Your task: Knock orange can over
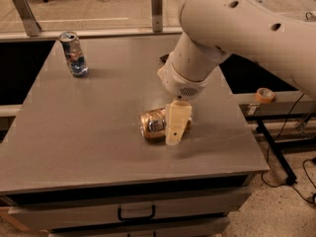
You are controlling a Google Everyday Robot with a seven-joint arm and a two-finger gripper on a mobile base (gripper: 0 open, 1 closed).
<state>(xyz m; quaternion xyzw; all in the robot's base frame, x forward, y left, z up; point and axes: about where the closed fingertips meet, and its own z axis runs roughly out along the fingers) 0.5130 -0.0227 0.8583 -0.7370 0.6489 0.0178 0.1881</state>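
Observation:
The orange can [154,125] lies on its side on the grey table [89,137], a little right of the middle, with its silver end facing left. My gripper [175,136] hangs from the big white arm [237,28] and points down right beside the can's right end, touching or nearly touching it. The gripper covers the right part of the can.
A slim blue-and-silver can [74,54] stands upright at the table's far left corner. A roll of tape [265,95] sits on a ledge to the right, beyond the table edge. Drawers with a handle [136,212] are under the table front.

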